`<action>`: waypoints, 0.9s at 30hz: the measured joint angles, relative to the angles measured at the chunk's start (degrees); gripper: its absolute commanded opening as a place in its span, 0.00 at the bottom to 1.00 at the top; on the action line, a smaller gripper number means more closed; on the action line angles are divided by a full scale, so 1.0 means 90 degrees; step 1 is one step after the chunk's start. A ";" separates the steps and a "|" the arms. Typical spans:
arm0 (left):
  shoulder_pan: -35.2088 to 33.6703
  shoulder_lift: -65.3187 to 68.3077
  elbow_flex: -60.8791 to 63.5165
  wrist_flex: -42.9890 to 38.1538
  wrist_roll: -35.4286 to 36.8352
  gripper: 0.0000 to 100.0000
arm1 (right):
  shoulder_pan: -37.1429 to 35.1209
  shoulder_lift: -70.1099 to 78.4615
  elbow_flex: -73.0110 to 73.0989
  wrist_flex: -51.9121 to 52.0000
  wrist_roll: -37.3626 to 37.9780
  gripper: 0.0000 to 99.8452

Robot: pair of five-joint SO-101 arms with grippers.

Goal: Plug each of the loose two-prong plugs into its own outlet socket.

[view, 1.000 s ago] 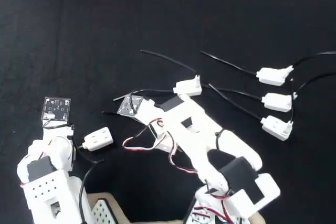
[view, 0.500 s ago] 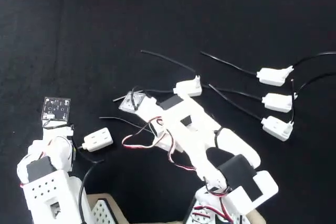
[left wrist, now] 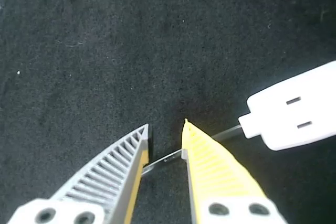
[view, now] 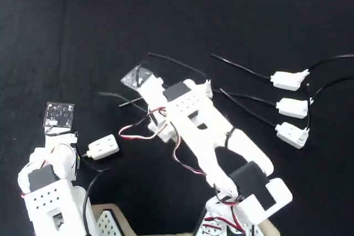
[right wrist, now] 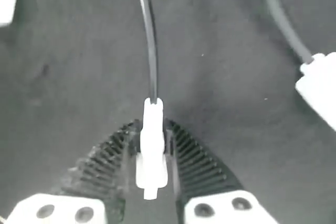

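step: carrying one plug [right wrist: 151,156], held mid-desk | right end effector [right wrist: 152,125] clamped on plug, cord [right wrist: 149,40] trailing left | left end effector [left wrist: 165,125] fingers apart, just beside free socket [left wrist: 294,114], near left | next: probably line prongs up with socket slots, press straight in

The right arm [view: 193,120] covered most of the middle socket [view: 208,87]. The left socket [left wrist: 294,114] ran off the left wrist view's edge. The plug's [right wrist: 152,140] prongs were too blurred to make out.
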 measured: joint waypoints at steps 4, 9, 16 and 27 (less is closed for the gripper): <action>0.0000 0.0000 0.0000 0.0000 -0.0039 0.12 | 0.0000 -0.0225 0.0049 -0.0498 -0.0283 0.01; 0.0000 0.0000 0.0000 0.0000 -0.0049 0.12 | 0.0000 -0.1221 0.0957 -0.1534 -0.0547 0.01; 0.0000 0.0000 0.0000 0.0000 -0.0049 0.12 | -0.0078 -0.2676 0.3341 -0.3790 -0.0840 0.01; 0.0000 0.0000 0.0000 0.0000 -0.0049 0.12 | -0.0078 -0.4054 0.5245 -0.7775 -0.1768 0.01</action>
